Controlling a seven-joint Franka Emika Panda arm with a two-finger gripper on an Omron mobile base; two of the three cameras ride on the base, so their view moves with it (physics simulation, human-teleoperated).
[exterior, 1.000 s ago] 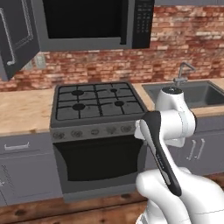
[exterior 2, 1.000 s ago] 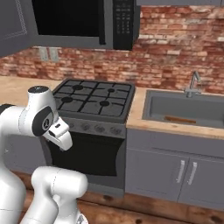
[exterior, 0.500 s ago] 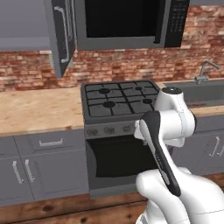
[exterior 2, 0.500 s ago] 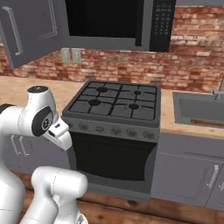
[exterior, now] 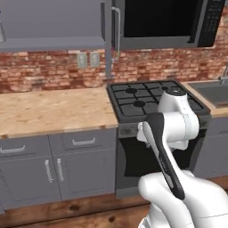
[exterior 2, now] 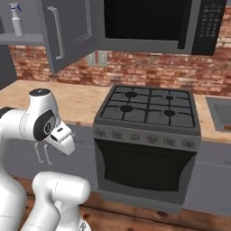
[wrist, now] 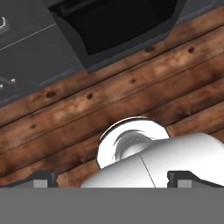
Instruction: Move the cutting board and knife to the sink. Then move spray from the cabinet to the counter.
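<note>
The black gas stove (exterior 2: 149, 108) serves as the landmark here, with its oven door (exterior 2: 144, 168) below the burner grates. The light beige counter (exterior: 53, 109) runs off from the stove's left side, and a short stretch of it continues on the stove's right toward the dark sink (exterior: 216, 91), whose silver faucet (exterior: 222, 75) stands at the far right edge of the left base view. Above and to the left of the stove the dark grey cabinet (exterior 2: 67, 31) stands with its door swung open, the long pale bar handle (exterior 2: 57, 32) facing out, beside the black microwave (exterior 2: 158, 20) that hangs over the burners. Grey drawer fronts and cupboard doors (exterior: 53, 164) fill the space under the counter left of the stove. The spray (exterior 2: 16, 19) stands upright on the cabinet's grey shelf (exterior 2: 20, 38), well up and left of the stove. In the hand view the gripper (wrist: 112, 177) points down at the brown plank floor (wrist: 144, 94) in front of the oven, its two dark fingertips (wrist: 41, 178) set wide apart with nothing between them.
</note>
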